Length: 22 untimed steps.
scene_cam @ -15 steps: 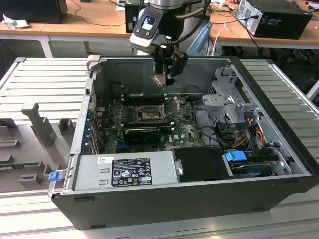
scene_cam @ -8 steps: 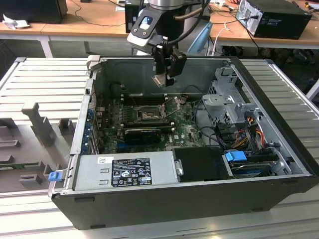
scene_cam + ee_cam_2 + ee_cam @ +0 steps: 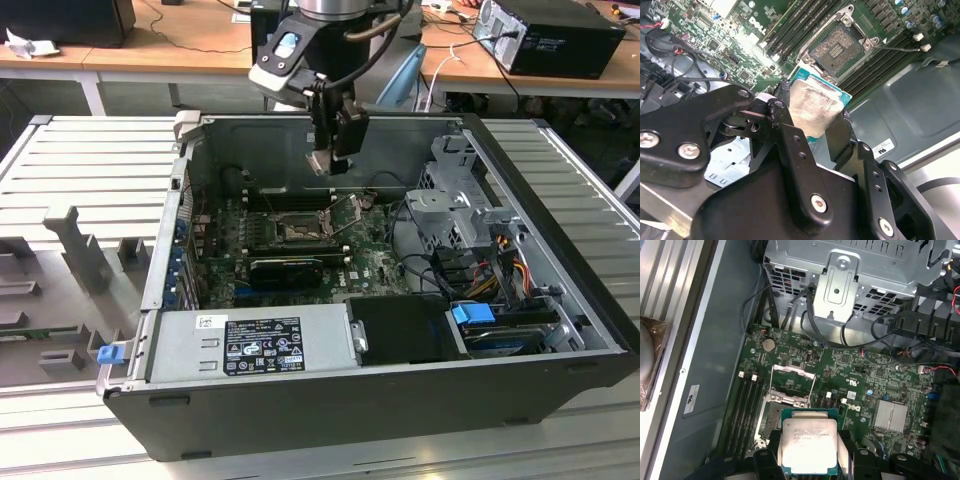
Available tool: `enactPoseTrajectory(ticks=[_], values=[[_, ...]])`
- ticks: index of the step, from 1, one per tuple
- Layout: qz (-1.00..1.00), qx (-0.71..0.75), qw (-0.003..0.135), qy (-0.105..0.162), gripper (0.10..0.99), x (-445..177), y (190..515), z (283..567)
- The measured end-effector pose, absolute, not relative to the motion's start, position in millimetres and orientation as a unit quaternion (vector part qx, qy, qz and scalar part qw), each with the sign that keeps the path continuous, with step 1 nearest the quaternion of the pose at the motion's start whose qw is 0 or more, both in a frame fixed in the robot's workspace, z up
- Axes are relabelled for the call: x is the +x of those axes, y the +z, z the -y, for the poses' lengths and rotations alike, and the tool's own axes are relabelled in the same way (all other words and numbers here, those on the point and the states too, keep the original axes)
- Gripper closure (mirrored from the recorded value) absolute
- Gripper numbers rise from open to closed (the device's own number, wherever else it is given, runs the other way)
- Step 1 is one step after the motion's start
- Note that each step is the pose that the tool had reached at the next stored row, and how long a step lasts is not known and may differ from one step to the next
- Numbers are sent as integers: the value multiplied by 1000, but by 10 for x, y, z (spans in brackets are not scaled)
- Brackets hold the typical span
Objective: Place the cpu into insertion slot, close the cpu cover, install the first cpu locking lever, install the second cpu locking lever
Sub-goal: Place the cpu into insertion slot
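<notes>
Chip (image 3: 809, 442) is clamped by its edges between the two black fingers of the tool (image 3: 331, 152), which are closed onto it from either side. Its metal face shows in the first wrist view. It hangs in the air over the green board (image 3: 870, 375), inside the open computer case (image 3: 300, 400), near the socket (image 3: 836, 48) but not in it. The socket is bare, with its contact field exposed. The cover (image 3: 793, 372) stands swung open just beside the socket.

Judgement: the placing step is in hand and nothing is seated yet.

Risks noted:
- The hold is on thin edges only, so a slip would drop the chip onto the contacts.
- A descent off square or tilted would bend the contacts.
- The raised cover sits close to the path, and a finger could catch it.
</notes>
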<state>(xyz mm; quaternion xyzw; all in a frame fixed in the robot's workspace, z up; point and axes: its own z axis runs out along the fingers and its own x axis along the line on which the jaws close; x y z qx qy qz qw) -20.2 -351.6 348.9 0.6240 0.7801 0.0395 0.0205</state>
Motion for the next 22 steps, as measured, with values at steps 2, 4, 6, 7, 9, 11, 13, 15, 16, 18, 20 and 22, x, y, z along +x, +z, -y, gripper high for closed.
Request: enactPoseTrajectory(ticks=[2, 4, 6, 7, 9, 11, 13, 15, 16, 18, 20, 22], values=[[-776, 629, 21, 39, 557, -207, 3488, 3516], [-771, 635, 21, 39, 557, -214, 3486, 3516], [-764, 644, 22, 39, 557, -214, 3485, 3516], [-759, 650, 22, 39, 557, -214, 3484, 3516], [-747, 663, 23, 38, 557, -215, 3480, 3516], [-737, 674, 23, 38, 557, -214, 3473, 3516], [-729, 683, 24, 38, 557, -220, 3458, 3516], [-728, 684, 24, 38, 557, -222, 3441, 3516], [-727, 685, 24, 38, 557, -223, 3430, 3516], [-727, 685, 22, 37, 557, -224, 3391, 3516], [-727, 685, 22, 37, 557, -227, 3358, 3516], [-727, 685, 22, 37, 557, -232, 3340, 3516]])
